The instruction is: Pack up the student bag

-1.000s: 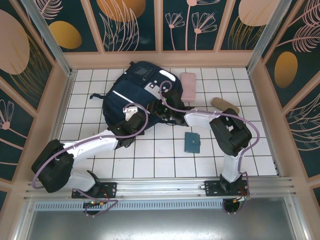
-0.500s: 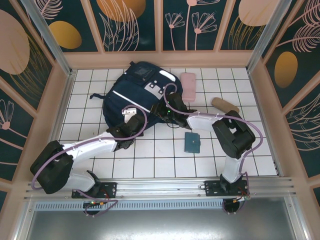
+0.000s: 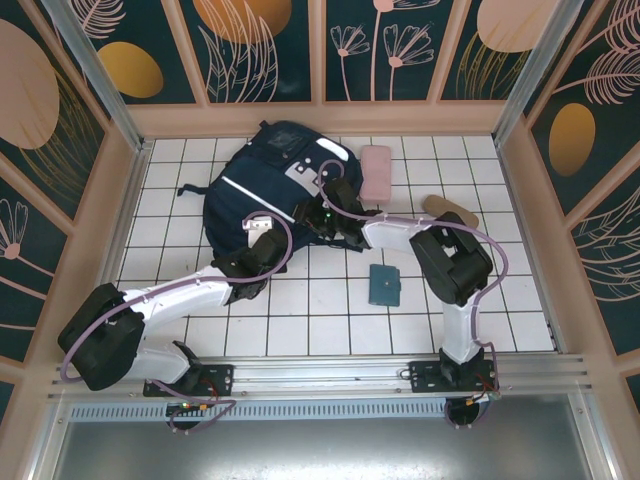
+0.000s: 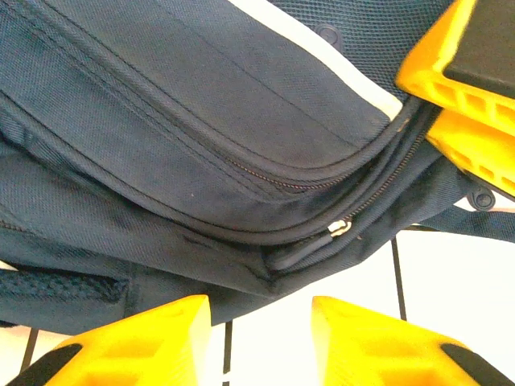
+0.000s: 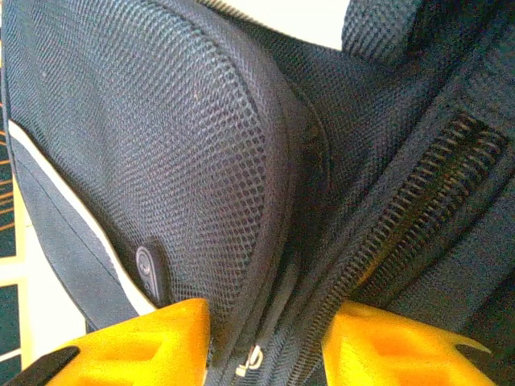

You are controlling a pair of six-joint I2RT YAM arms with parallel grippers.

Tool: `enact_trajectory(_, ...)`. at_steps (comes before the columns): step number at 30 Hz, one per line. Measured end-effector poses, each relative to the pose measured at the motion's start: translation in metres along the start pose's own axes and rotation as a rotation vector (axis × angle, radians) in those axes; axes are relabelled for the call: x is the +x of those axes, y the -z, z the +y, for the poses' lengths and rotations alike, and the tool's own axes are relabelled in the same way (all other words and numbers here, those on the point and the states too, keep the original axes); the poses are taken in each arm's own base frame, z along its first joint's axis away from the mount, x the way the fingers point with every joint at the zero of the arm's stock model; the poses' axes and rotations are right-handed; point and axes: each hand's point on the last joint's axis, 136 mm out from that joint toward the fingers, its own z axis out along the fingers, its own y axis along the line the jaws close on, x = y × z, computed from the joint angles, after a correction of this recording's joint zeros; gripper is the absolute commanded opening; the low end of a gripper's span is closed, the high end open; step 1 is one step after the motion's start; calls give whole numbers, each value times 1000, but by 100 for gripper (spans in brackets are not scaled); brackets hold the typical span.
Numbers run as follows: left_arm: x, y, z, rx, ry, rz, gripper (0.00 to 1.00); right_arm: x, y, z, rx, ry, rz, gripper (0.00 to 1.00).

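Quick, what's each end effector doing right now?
Left end effector: open, holding nothing.
Right end effector: closed on the bag at its zipper edge.

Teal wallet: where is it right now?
Top view: the teal wallet lies on the tiles right of centre, left of the right arm, nearer than the pink case and apart from the bag.
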Motion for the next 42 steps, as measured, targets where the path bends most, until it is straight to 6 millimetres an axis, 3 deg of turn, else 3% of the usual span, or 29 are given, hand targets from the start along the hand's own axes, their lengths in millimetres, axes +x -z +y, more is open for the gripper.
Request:
enact_trajectory(3, 0, 0, 0, 0, 1, -1, 39, 0, -3, -1, 0, -7, 0, 35)
enact_trajectory(6, 0, 0, 0, 0, 1, -1, 39, 0, -3, -2, -1, -22, -1, 0)
enact_trajectory(14, -1, 0, 1, -1, 2, -3, 39, -3, -2, 0, -9, -14, -6, 0)
enact_trajectory(25, -18, -7, 5, 27, 46, -26, 39, -22, 21, 18, -55, 31, -32, 0)
enact_trajectory(28, -21, -15, 5, 33, 49, -21, 35, -22, 22, 20, -61, 31, -28, 0)
enact_trajectory(37, -38, -29, -26, 126, 7, -40, 31, -23, 26, 24, -77, 33, -24, 0)
enact_trajectory(42, -32, -41, -29, 114, -17, -15, 32, -24, 27, 24, -81, 31, -20, 0)
